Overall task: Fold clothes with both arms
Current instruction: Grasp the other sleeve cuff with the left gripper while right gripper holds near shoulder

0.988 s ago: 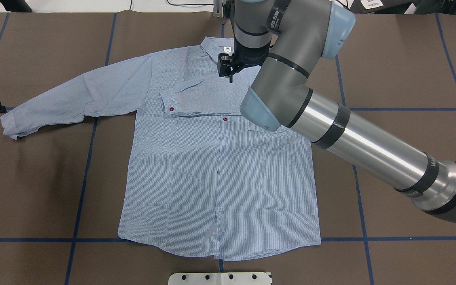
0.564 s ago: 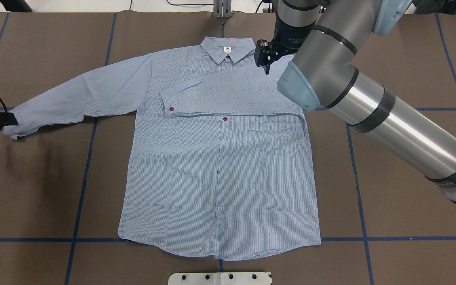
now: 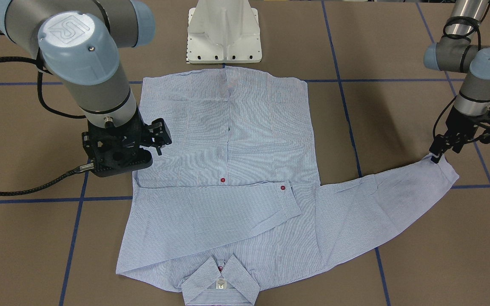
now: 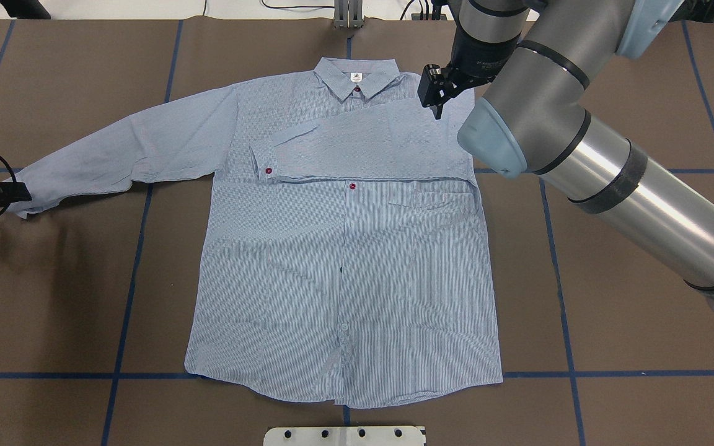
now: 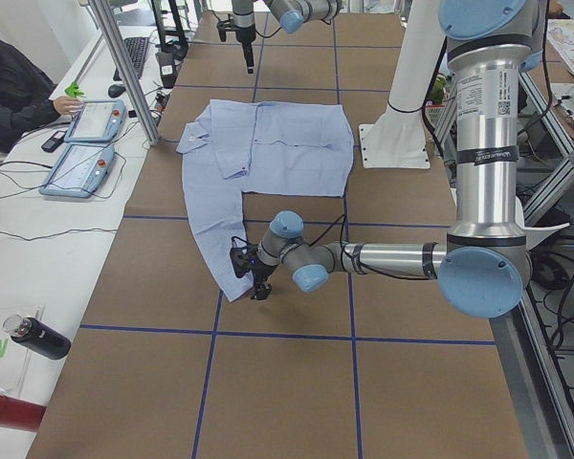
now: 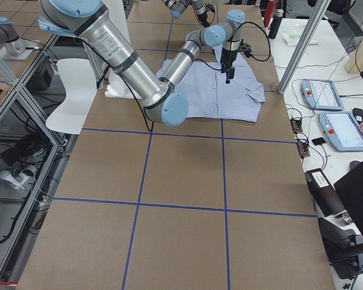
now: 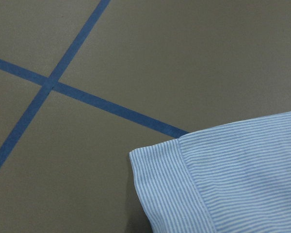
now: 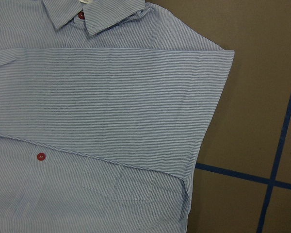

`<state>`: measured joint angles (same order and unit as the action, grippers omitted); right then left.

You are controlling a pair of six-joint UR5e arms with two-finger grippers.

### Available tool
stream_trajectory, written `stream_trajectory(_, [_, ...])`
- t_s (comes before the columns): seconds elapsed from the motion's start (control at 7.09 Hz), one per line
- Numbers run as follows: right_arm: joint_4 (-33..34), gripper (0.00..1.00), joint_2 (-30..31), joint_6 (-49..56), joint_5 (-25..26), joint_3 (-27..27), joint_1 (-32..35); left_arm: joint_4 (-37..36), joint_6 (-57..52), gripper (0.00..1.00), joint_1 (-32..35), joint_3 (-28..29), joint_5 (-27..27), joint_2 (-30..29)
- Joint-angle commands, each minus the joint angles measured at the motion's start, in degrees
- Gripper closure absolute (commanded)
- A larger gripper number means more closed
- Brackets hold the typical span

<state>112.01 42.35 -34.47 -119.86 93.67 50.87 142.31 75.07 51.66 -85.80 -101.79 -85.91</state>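
The striped shirt (image 4: pixel 344 279) lies flat, front up, with its collar (image 4: pixel 357 79) at the far side. One sleeve (image 4: pixel 363 145) is folded across the chest, its cuff (image 4: pixel 264 161) showing a red button. The other sleeve (image 4: pixel 121 148) stretches out to the left. My right gripper (image 4: pixel 437 102) hovers over the shirt's right shoulder, open and holding nothing. At the far left my left gripper (image 4: pixel 4 195) stands open at the end of the outstretched cuff (image 7: pixel 233 179), one fingertip (image 3: pixel 436 155) touching its edge.
Blue tape lines cross the brown table (image 4: pixel 642 310). The white pedestal base (image 3: pixel 223 34) stands just on the near side of the shirt's hem. In the left side view a person (image 5: pixel 10 86) sits at a side table with control tablets (image 5: pixel 86 143).
My right gripper has swung from above the collar to the right, over the shoulder. My left gripper has come down to the cuff. The shirt has not moved.
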Motion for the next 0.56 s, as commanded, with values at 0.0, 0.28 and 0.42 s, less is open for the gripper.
stream_trajectory(0.0, [-0.1, 0.01, 0.2, 0.0, 0.1, 0.1, 0.1, 0.0, -0.1, 0.08, -1.4, 1.8, 0.1, -1.8])
stream_trajectory(0.28, [-0.1, 0.01, 0.3, 0.0, 0.2, 0.7, 0.1, -0.1, -0.1, 0.30, -1.4, 1.8, 0.1, -2.1])
stream_trajectory(0.42, [0.0, 0.01, 0.4, 0.0, 0.1, 1.2, 0.2, -0.1, -0.4, 0.41, -1.4, 1.5, 0.0, -2.1])
